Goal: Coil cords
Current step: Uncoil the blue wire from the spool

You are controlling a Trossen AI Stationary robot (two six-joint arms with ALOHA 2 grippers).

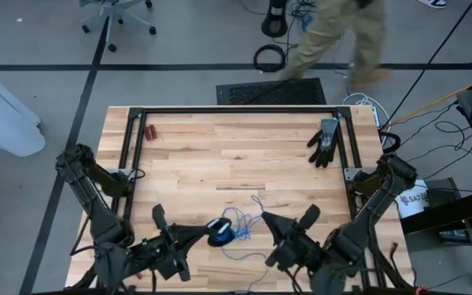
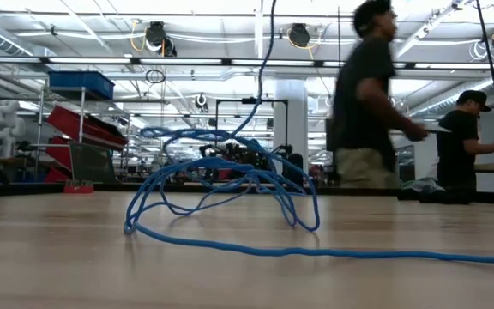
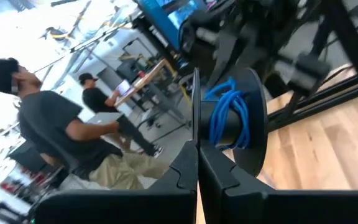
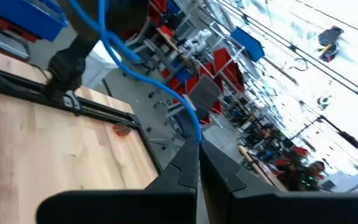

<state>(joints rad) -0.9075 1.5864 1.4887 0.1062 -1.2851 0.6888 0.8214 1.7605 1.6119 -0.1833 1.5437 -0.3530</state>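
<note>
Overhead, item one: wooden table, both arms at its near edge. Left gripper reaches toward the middle and meets a dark spool with blue turns on it. Right gripper points in from the other side, fingers together. Between them lies the cord — thin, blue, in loose loops on the wood. A black glove rests at the far right corner; small red pliers at the far left.

Low view: the cord sits as an untidy heap of loops, one strand trailing right along the tabletop, another rising straight up. Two people stand behind the table.

Left wrist: fingers closed, clamped on the rim of the spool wound with blue cord.

Right wrist: fingers pressed together on the cord — it curves loosely away from the tips.
</note>
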